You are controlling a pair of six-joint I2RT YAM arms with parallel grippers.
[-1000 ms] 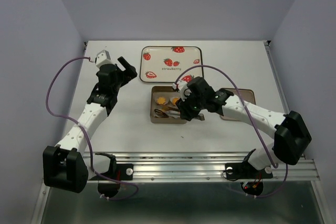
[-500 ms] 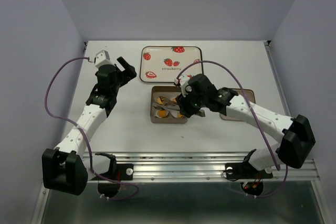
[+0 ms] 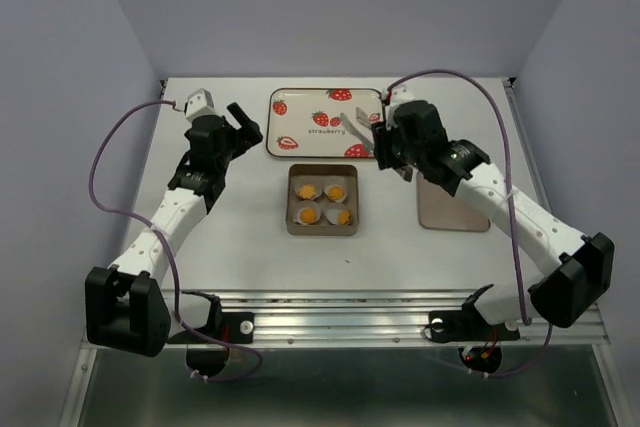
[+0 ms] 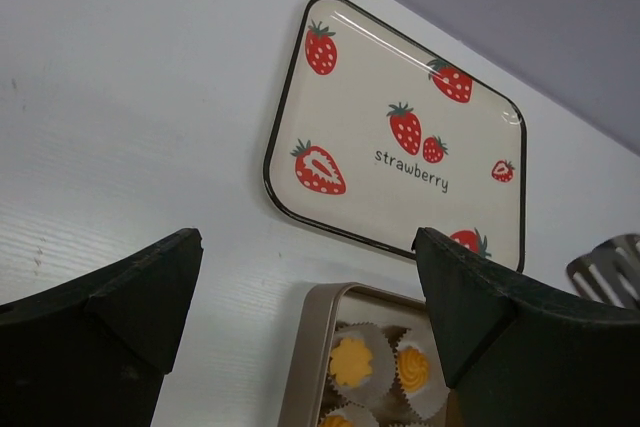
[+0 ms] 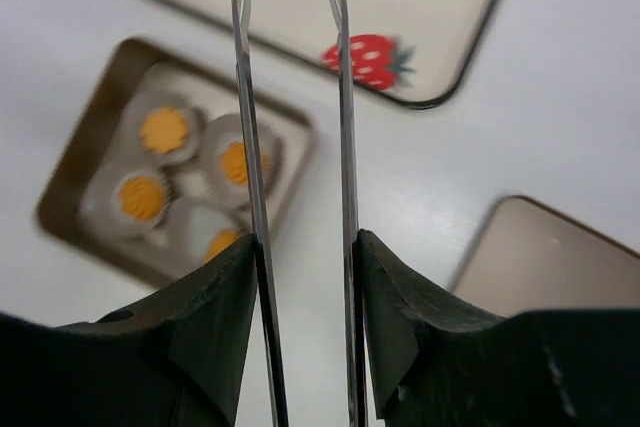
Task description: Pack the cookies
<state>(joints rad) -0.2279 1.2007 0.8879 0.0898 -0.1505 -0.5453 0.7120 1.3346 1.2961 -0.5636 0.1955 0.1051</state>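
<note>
Four orange-yellow cookies (image 3: 306, 190) sit in white paper cups inside the brown square tin (image 3: 322, 231) at mid-table. They also show in the right wrist view (image 5: 164, 129) and partly in the left wrist view (image 4: 349, 360). My right gripper (image 3: 385, 147) is shut on metal tongs (image 3: 352, 130), held above the table behind and to the right of the tin, tips over the tray's right half. The tong blades (image 5: 245, 147) are apart and hold nothing. My left gripper (image 3: 243, 127) is open and empty, left of the tray.
A cream strawberry-print tray (image 3: 325, 122) lies behind the tin with nothing on it. The tin's brown lid (image 3: 453, 202) lies flat to the right of the tin. Grey walls stand on three sides of the table.
My right gripper lifted the tongs out of the tin and swung back and right toward the tray. All four cookies now show uncovered. The left arm barely moved.
</note>
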